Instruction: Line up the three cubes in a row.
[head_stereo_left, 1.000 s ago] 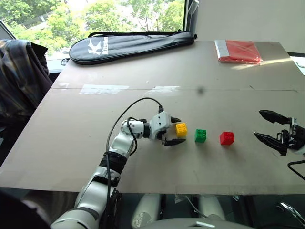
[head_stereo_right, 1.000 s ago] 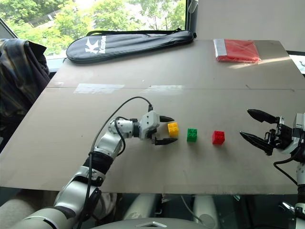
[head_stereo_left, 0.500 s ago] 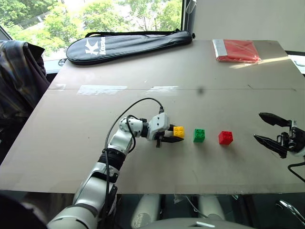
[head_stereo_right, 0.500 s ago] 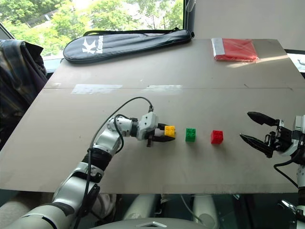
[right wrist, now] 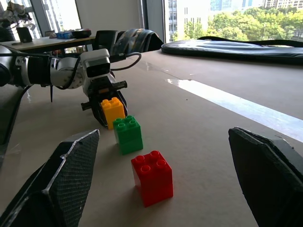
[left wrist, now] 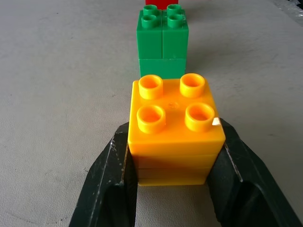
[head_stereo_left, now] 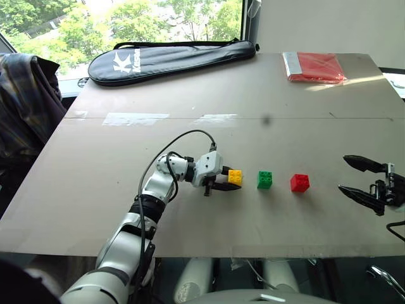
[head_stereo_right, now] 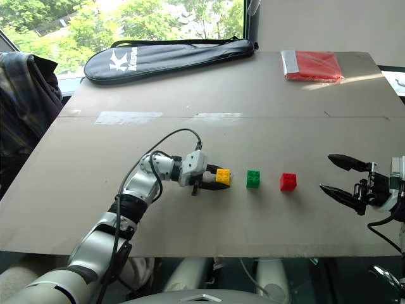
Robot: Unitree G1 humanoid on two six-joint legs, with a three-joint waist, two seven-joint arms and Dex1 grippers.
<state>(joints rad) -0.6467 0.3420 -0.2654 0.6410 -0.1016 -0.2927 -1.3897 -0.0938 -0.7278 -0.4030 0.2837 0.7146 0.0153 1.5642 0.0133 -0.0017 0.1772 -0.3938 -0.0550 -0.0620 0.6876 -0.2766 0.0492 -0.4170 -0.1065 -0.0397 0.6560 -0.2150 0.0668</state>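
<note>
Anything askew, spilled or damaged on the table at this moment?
Nothing stands out. The yellow cube, green cube and red cube stand upright in a row, with the left tool shut on the yellow one and the right tool open, well apart.

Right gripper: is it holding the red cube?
No. The right gripper hangs open and empty, apart from the red cube, which sits alone on the table.

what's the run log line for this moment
left gripper: shut on yellow cube | right gripper: open, apart | green cube, red cube: in row
</note>
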